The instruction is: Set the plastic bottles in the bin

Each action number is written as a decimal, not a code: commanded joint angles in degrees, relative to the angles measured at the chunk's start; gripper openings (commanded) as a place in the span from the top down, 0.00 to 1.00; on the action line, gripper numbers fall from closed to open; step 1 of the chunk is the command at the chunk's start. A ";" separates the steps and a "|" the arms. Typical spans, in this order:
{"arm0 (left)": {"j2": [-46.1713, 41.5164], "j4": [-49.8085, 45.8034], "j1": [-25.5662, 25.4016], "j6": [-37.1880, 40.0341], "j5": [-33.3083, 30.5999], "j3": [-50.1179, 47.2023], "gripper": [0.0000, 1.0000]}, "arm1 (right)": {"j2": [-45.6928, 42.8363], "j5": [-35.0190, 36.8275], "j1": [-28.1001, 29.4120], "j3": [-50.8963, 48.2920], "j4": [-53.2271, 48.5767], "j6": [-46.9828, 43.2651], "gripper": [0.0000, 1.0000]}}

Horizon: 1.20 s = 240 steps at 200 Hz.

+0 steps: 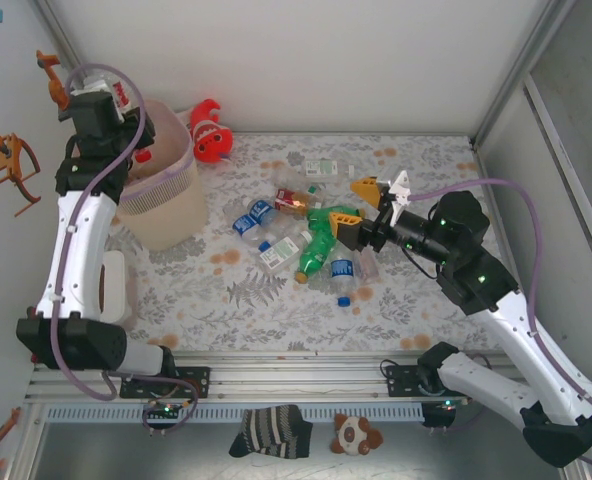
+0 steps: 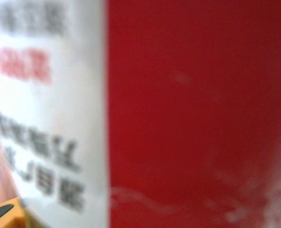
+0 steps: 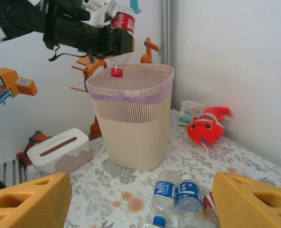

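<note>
Up at the far left of the table (image 1: 426,300), the left gripper (image 3: 120,43) is clamped on a red-labelled bottle (image 3: 123,21). It holds the bottle cap-down right over the mouth of the bin (image 3: 131,133), with the red cap (image 3: 117,72) down at rim level. From the left wrist, that label is so close it's just a red and white blur.

Across the table, the right gripper (image 1: 361,210) hangs over the right side of the bottle pile (image 1: 301,225), its yellow fingers (image 3: 29,202) spread wide with nothing between them. Ahead of it lie two clear bottles with blue labels (image 3: 178,190), and a green bottle (image 1: 321,240) sits mid-heap.

A red fish toy (image 3: 207,128) rests by the back wall, right of the bin. A tissue box (image 3: 60,149) sits on the bin's other side.
</note>
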 commanded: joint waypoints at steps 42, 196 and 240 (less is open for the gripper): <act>7.17 -11.51 1.63 -11.23 -10.68 5.46 0.87 | -1.54 1.36 -0.07 0.55 -0.96 -0.20 0.23; 28.13 -27.10 3.08 -26.54 -7.92 18.88 0.77 | -3.06 2.69 -0.05 -0.43 -2.61 -0.36 0.24; 31.63 -28.40 3.39 -29.46 -5.91 18.11 0.76 | -3.93 3.31 -0.02 -0.89 -2.96 -1.04 0.24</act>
